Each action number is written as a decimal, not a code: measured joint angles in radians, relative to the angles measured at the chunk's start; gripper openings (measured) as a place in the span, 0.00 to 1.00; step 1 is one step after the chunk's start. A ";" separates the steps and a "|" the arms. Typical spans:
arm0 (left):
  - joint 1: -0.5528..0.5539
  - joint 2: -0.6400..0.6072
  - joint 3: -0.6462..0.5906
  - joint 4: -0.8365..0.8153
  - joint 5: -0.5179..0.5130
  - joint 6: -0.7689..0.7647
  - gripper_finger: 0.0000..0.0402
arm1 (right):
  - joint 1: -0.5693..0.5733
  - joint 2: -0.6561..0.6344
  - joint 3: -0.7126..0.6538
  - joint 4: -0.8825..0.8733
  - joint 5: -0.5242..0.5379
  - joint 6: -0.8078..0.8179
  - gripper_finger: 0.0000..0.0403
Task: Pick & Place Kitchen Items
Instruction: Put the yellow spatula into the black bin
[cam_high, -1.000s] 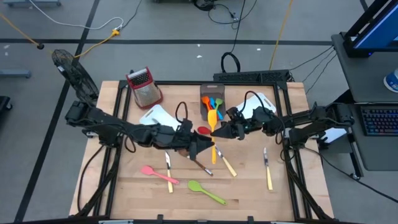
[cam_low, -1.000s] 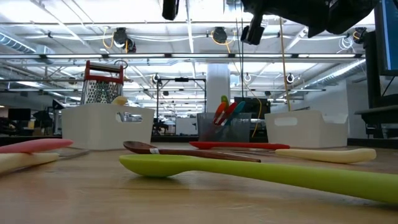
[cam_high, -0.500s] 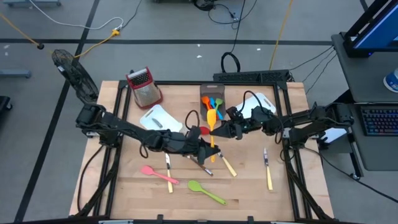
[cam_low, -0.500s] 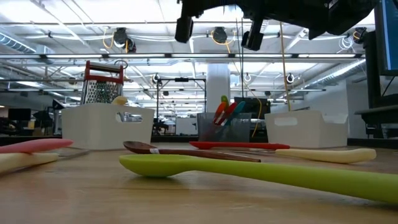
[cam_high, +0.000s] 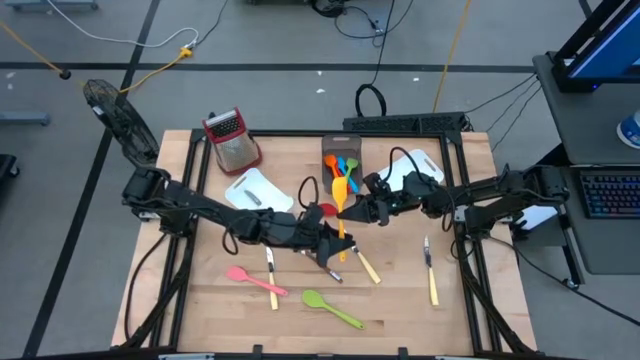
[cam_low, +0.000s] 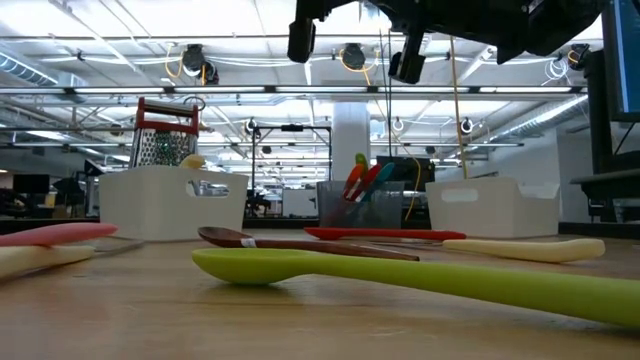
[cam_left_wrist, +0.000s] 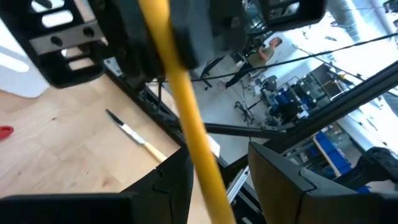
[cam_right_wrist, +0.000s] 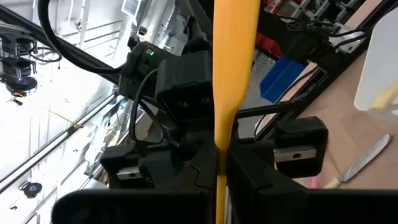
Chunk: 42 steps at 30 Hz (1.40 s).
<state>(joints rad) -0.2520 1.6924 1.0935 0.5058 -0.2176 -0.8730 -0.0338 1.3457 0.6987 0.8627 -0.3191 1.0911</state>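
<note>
A yellow spatula (cam_high: 342, 192) hangs over the table's middle, its blade toward the far edge and its handle (cam_left_wrist: 186, 112) toward the near edge. My right gripper (cam_high: 352, 212) is shut on it, reaching in from the right. My left gripper (cam_high: 337, 254) is open at the handle's near end, with one finger on each side of the handle (cam_left_wrist: 205, 168). I cannot tell whether they touch it. A pink spatula (cam_high: 250, 278), a green spoon (cam_high: 330, 308), a brown spoon (cam_high: 320, 264), a red spoon (cam_high: 327, 210) and yellow-handled knives (cam_high: 431, 280) lie flat on the table. My right gripper pinches the spatula between its two fingers on the narrow handle just below the blade (cam_right_wrist: 219, 140). The fingers come level from the table's right and lie across the handle. The spatula is lifted clear of the table.
A dark grey bin (cam_high: 340, 150) with orange, blue and green utensils stands at the far middle. White bins (cam_high: 255, 190) (cam_high: 420, 168) flank it. A red-topped grater (cam_high: 232, 140) stands far left. The two arms nearly meet over the table's middle.
My left gripper has come down and moved toward the table's right and near edge, ending with its fingers around the near end of the spatula's handle. It has kept still for the last half second. The spatula and my right gripper have stayed in place.
</note>
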 joint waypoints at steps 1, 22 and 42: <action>0.000 0.000 0.000 0.002 0.000 0.000 0.38 | 0.000 0.000 0.000 0.000 0.000 0.000 0.02; 0.036 0.000 0.000 -0.009 -0.003 -0.046 0.38 | 0.000 0.000 0.000 -0.001 -0.006 -0.005 0.02; 0.036 0.000 0.000 -0.001 -0.018 -0.003 0.38 | -0.026 0.000 0.000 -0.051 -0.021 -0.008 0.02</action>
<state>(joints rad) -0.2161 1.6920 1.0931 0.5052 -0.2356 -0.8760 -0.0599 1.3457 0.6983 0.8116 -0.3400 1.0836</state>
